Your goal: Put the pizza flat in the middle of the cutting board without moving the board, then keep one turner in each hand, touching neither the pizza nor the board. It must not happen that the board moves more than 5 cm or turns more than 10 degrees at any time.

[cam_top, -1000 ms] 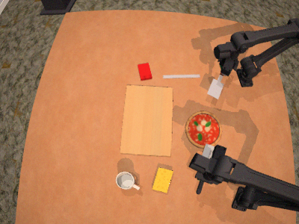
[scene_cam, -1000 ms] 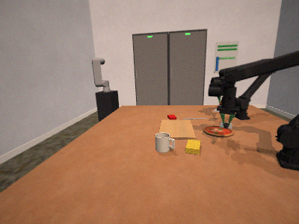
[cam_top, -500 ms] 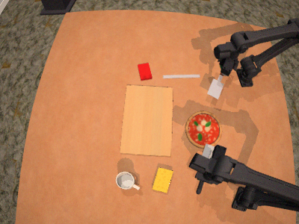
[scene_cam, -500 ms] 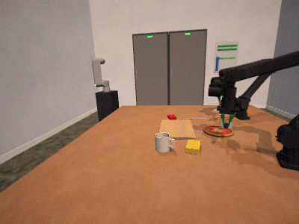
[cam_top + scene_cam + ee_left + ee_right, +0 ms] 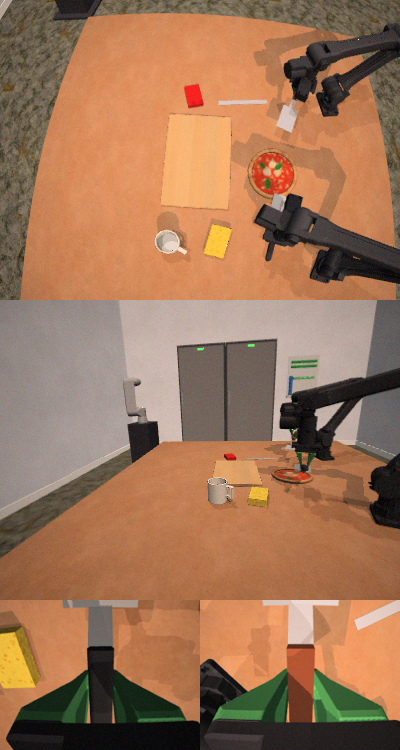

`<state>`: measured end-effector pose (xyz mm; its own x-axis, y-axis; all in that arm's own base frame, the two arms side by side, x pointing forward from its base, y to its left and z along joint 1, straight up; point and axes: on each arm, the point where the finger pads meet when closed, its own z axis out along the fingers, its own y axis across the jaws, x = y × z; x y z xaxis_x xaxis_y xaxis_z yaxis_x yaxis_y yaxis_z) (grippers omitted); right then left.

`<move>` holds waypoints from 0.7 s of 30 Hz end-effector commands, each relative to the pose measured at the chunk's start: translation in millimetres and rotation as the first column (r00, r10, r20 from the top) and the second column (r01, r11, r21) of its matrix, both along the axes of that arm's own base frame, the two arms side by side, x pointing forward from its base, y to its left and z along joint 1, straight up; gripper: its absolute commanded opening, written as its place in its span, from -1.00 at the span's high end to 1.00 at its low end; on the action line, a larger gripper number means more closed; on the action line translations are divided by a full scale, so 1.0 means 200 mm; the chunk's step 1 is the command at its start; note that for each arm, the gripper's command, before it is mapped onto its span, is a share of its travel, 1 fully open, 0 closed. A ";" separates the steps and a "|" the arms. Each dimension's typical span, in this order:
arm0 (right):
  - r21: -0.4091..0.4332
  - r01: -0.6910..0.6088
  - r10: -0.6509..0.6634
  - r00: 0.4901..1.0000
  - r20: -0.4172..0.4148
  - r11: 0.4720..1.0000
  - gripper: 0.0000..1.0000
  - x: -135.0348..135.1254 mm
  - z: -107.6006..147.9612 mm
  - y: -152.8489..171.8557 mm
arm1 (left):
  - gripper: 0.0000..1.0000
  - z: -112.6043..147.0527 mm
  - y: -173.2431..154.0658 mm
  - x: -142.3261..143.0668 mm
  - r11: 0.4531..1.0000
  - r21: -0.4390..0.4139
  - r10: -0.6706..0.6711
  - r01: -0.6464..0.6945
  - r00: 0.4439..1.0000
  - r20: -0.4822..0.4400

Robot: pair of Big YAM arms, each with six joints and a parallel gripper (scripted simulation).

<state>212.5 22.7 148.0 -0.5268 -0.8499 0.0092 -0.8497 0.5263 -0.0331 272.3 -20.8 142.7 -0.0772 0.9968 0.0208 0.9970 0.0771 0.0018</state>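
Observation:
The pizza (image 5: 272, 172) (image 5: 292, 475) lies face up on the table, to the right of the cutting board (image 5: 197, 160) (image 5: 237, 472) in the top view, with a gap between them. My left gripper (image 5: 101, 676) (image 5: 305, 461) is shut on the black handle of one turner (image 5: 101, 627) (image 5: 279, 202). Its blade shows close by the pizza's lower edge in the top view; whether they touch I cannot tell. My right gripper (image 5: 301, 674) is shut on the brown handle of the other turner (image 5: 301, 623) (image 5: 287, 118). That blade is above the table, apart from pizza and board.
A red block (image 5: 194, 96) (image 5: 230, 456) and a thin white strip (image 5: 243, 102) (image 5: 376, 615) lie beyond the board's upper edge in the top view. A yellow sponge (image 5: 218, 241) (image 5: 258, 496) (image 5: 17, 660) and a white mug (image 5: 168, 242) (image 5: 217, 491) are below its lower edge.

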 end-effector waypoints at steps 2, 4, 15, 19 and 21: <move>-0.002 -0.062 0.062 0.995 0.075 0.998 0.87 0.22 0.16 0.04 | 0.87 0.10 -0.04 -0.01 1.000 0.008 0.011 -0.011 0.999 0.044; -0.029 -0.145 0.147 0.988 0.056 0.989 0.87 0.25 0.16 0.00 | 0.87 0.11 -0.05 -0.05 0.994 0.018 0.107 -0.107 0.994 0.036; -0.143 -0.432 0.431 0.901 -0.034 0.891 0.87 0.55 0.24 0.03 | 0.87 0.23 -0.11 -0.15 0.954 0.082 0.284 -0.288 0.957 0.048; -0.168 -0.427 0.427 0.903 -0.037 0.888 0.87 0.60 0.25 0.03 | 0.87 0.26 -0.13 -0.15 0.961 0.090 0.257 -0.261 0.965 0.053; -0.179 -0.519 0.516 0.854 -0.068 0.836 0.87 0.65 0.26 0.04 | 0.87 0.23 -0.13 -0.20 0.931 0.116 0.345 -0.346 0.938 0.033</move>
